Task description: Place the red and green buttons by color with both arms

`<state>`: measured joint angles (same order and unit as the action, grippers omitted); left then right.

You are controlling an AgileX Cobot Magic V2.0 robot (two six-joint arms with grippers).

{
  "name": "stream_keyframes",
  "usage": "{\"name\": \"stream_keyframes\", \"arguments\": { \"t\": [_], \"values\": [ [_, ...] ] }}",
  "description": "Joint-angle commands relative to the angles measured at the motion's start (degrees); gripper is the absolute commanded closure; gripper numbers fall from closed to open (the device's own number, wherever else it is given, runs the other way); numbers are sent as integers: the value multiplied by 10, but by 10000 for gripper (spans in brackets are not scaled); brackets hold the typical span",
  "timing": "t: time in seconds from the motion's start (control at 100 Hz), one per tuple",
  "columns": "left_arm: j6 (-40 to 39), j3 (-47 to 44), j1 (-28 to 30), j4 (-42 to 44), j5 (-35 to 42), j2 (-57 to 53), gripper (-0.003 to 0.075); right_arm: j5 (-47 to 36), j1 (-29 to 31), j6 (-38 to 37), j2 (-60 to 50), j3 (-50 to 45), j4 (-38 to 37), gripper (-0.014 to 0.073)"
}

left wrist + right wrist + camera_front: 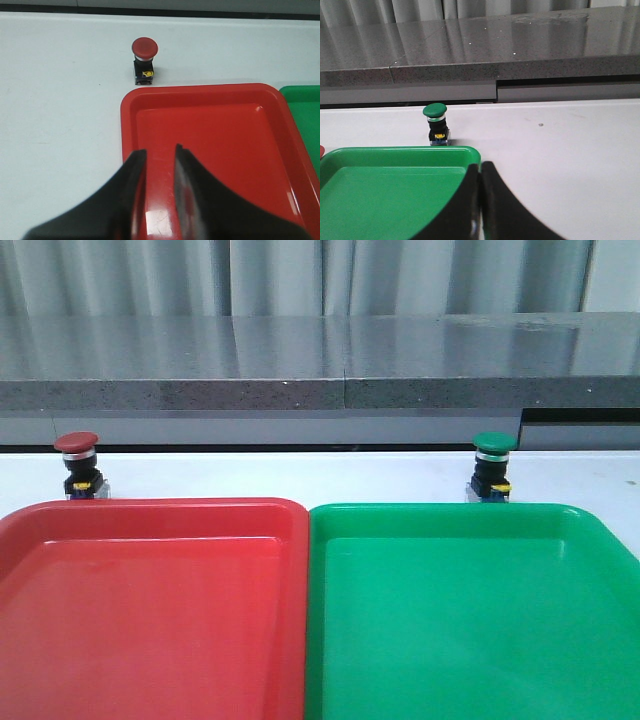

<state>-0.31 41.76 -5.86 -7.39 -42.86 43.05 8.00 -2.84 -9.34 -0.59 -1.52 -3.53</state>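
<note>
The red button (78, 466) stands upright on the white table behind the red tray (150, 515), at the far left. It also shows in the left wrist view (144, 61). The green button (491, 467) stands upright behind the green tray (450, 512), and shows in the right wrist view (436, 124). My left gripper (160, 152) is open and empty, above the red tray's near left part, well short of the red button. My right gripper (480, 167) is shut and empty, over the green tray's right rim. Neither arm shows in the front view.
The red tray (200, 90) and green tray (395, 152) lie side by side, touching, and hold nothing. A grey stone counter (320, 360) runs along the back behind the table. Bare white table (560, 145) lies right of the green tray.
</note>
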Motion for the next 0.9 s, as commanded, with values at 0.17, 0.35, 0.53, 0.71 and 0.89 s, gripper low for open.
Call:
{"name": "stream_keyframes", "arguments": {
  "t": [0.17, 0.35, 0.53, 0.71, 0.89],
  "values": [
    [-4, 20, 1, -21, 32, 1, 40, -50, 2, 1, -9, 8, -1, 661],
    [-3, 26, 1, -21, 30, 12, 29, -50, 2, 1, -9, 8, -1, 661],
    [3, 77, 1, -22, 19, 89, 29, -50, 2, 1, -9, 8, -1, 661],
    [12, 155, 1, -22, 20, 200, 29, -50, 2, 1, -9, 8, -1, 661],
    [26, 234, 1, -22, 21, 314, 29, -50, 2, 1, -9, 8, -1, 661]
  ]
}}
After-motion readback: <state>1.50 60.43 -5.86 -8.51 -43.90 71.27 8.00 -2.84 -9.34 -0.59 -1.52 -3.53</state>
